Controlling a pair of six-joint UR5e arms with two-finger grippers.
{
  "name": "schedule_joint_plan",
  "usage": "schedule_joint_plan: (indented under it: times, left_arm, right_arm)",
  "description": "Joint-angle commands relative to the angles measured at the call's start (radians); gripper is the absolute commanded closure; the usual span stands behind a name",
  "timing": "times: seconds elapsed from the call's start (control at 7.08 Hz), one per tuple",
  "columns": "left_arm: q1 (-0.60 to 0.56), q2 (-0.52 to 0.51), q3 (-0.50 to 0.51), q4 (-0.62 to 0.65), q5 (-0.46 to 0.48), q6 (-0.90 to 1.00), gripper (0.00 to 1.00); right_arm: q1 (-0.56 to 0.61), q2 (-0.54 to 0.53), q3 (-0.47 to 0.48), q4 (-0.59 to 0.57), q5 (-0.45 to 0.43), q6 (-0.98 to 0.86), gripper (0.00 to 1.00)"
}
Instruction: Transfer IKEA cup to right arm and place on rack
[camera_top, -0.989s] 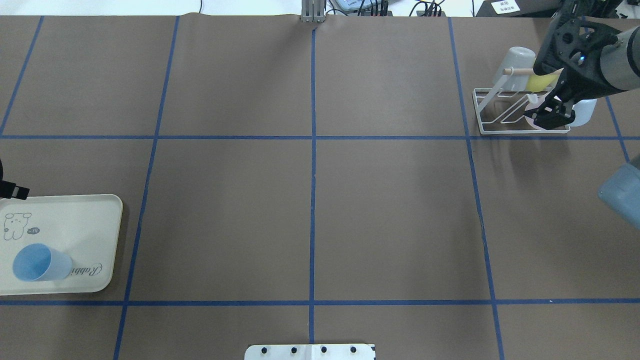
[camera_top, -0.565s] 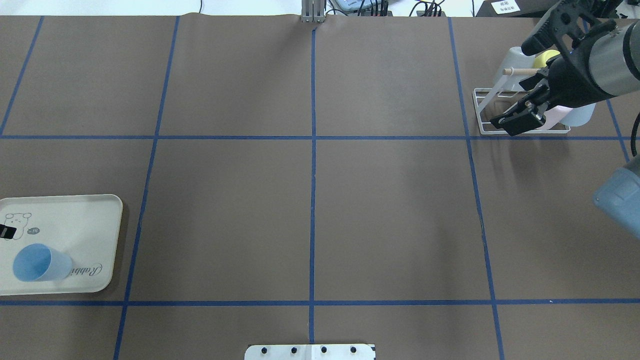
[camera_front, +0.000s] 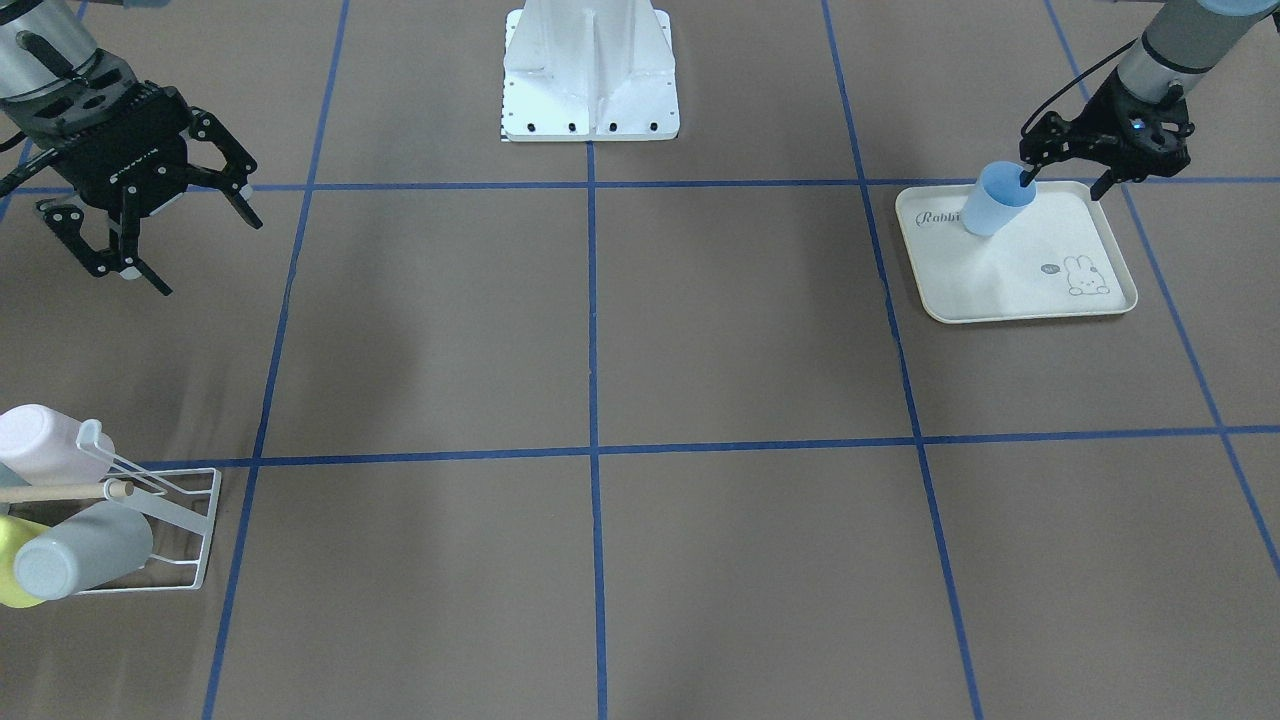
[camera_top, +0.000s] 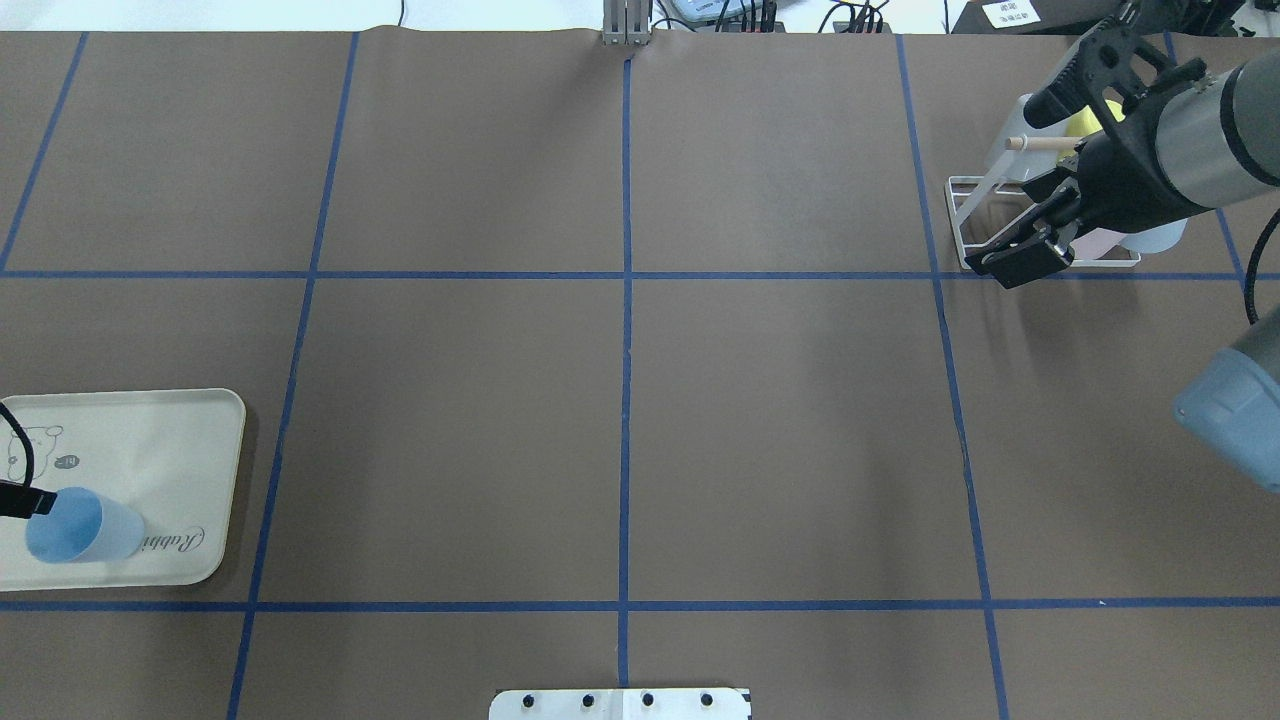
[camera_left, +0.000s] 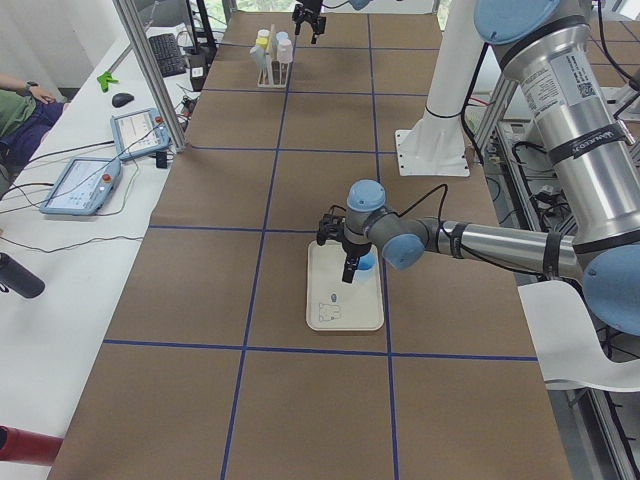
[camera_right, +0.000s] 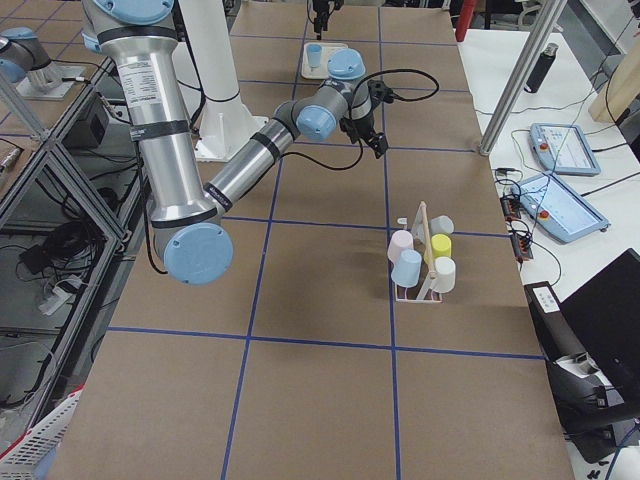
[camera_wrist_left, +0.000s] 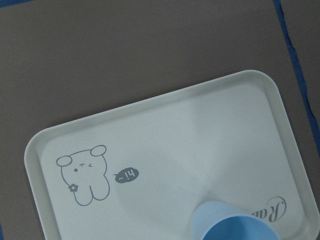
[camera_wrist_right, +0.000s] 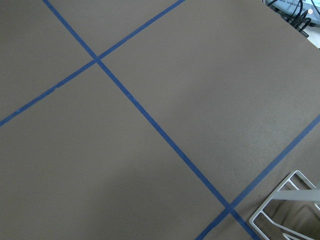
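IKEA cup (camera_top: 85, 527) upright on tray (camera_top: 180, 450), mouth up, axis seemingly vertical.

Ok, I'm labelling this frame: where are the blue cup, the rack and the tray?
blue cup (camera_front: 990, 210), front-facing view, its side wall.
rack (camera_front: 70, 491), front-facing view, its wooden dowel.
tray (camera_front: 1010, 282), front-facing view, its bare floor.

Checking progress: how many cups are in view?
6: one blue cup on the tray; five on the rack: pink, pale blue, grey, yellow, white. More may hide behind them.
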Motion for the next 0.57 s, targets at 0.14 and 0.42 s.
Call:
schedule_joint_plan:
  times: [0.14, 0.42]
  left_arm:
    - [0.058, -0.003, 0.004, -0.008, 0.027, -0.018, 0.19]
    - [0.070, -0.008, 0.010, -0.011, 0.025, -0.019, 0.51]
  right_arm:
    - [-0.002, -0.006, -0.002, 0.000, -0.002, 0.000, 0.01]
    - [-0.004, -0.006, -0.002, 0.001, -0.004, 0.000, 0.01]
